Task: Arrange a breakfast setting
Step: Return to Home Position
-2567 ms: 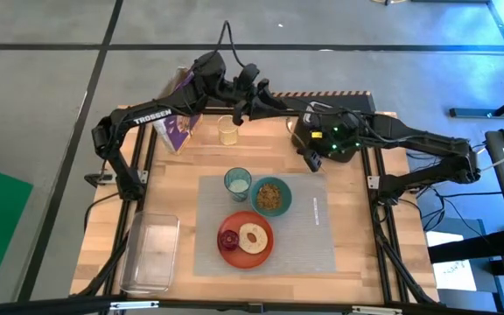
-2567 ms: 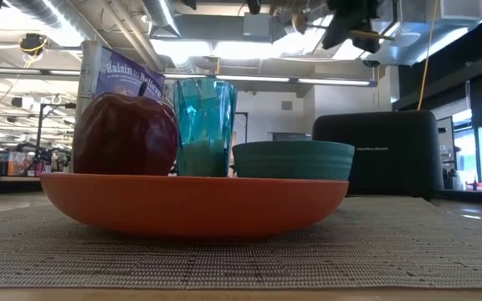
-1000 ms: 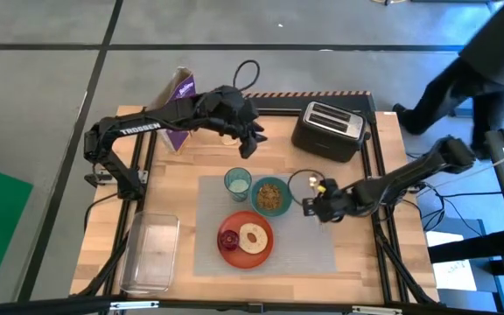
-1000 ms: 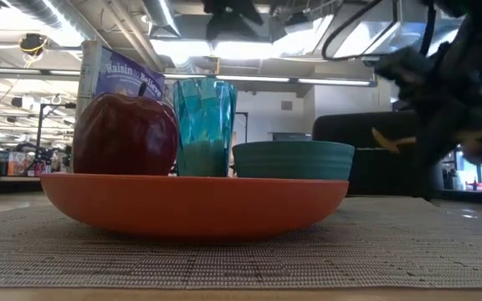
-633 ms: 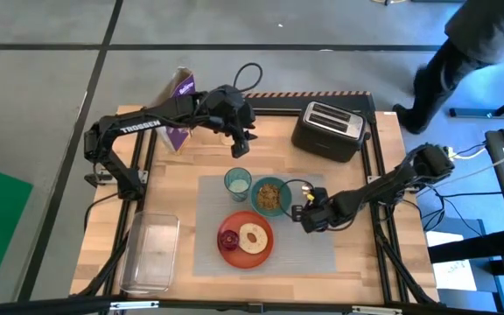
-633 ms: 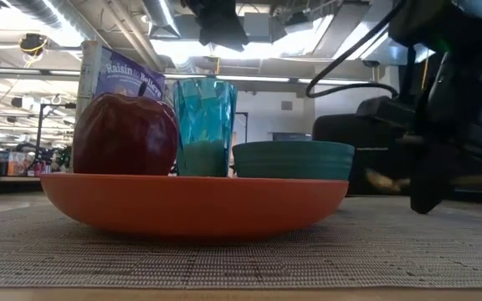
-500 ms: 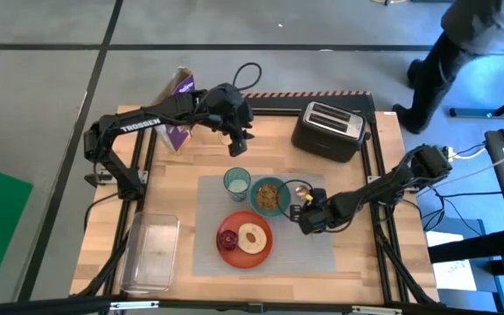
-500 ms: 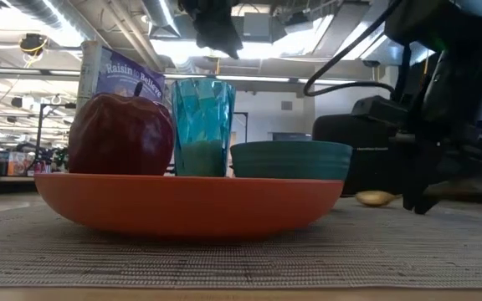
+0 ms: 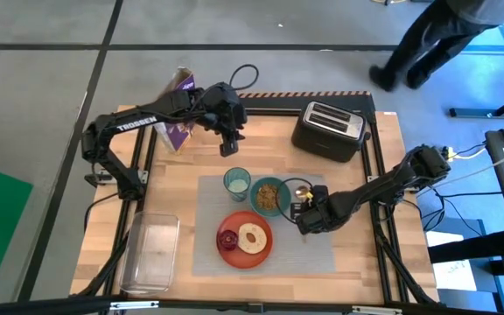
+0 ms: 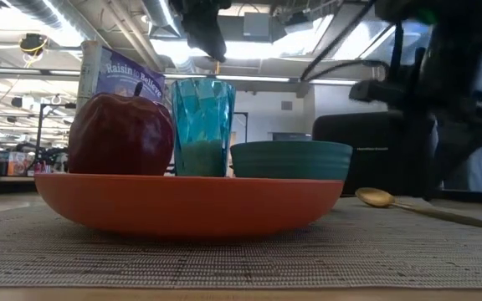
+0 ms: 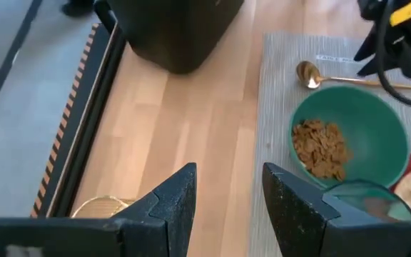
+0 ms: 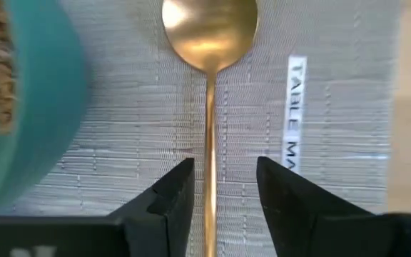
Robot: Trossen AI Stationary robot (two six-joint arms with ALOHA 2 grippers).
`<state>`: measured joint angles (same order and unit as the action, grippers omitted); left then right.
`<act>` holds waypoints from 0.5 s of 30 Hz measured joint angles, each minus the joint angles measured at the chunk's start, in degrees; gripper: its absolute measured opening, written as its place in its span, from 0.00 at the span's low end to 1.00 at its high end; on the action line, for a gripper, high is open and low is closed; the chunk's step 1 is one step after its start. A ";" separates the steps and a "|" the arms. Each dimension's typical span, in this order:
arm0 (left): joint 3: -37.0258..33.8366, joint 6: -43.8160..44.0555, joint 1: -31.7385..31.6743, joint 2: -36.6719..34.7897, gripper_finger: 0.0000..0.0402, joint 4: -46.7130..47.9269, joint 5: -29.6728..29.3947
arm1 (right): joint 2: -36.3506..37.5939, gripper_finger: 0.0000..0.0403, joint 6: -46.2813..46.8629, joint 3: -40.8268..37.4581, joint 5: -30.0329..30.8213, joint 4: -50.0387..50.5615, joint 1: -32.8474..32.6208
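Observation:
The gold spoon [image 12: 210,86] lies flat on the grey placemat [image 9: 322,249], just right of the teal bowl [image 9: 271,196] of cereal, with its bowl end toward the far edge. My right gripper [image 12: 223,189] is open low over the mat, pointing down, one finger on each side of the spoon's handle and clear of it. The teal cup [image 9: 237,182] stands left of the bowl. A bagel [image 9: 254,238] and a dark red fruit [image 9: 229,239] sit on the orange plate [image 9: 234,259]. My left gripper [image 9: 232,149] hangs open, high over bare wood behind the cup.
A black toaster [image 9: 328,131] stands at the far right, a purple cereal box [image 9: 180,122] at the far left, and a clear tub [image 9: 151,254] near the left front corner. A glass rim [image 11: 95,207] shows under my left gripper. A person [image 9: 436,39] walks beyond the table.
My right gripper has come down and a little toward the bowl with the spoon, laid it on the placemat and opened, letting it go. The spoon now lies flat beside the bowl. My left gripper has drifted toward the table's left edge, coming down.

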<state>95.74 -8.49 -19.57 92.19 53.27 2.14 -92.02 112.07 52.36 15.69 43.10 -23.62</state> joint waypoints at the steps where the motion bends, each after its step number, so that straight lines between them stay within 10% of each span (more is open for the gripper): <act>1: 0.00 -0.08 -0.32 -0.24 0.39 0.13 0.13 | 0.19 0.37 -0.45 1.17 0.12 1.96 0.00; 15: 0.02 3.78 -0.50 -9.00 0.39 -14.47 7.78 | 17.27 0.29 -36.33 9.92 16.89 0.38 0.01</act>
<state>95.77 -4.71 -20.07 83.19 38.81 9.92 -74.75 75.73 62.28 32.58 43.48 -23.60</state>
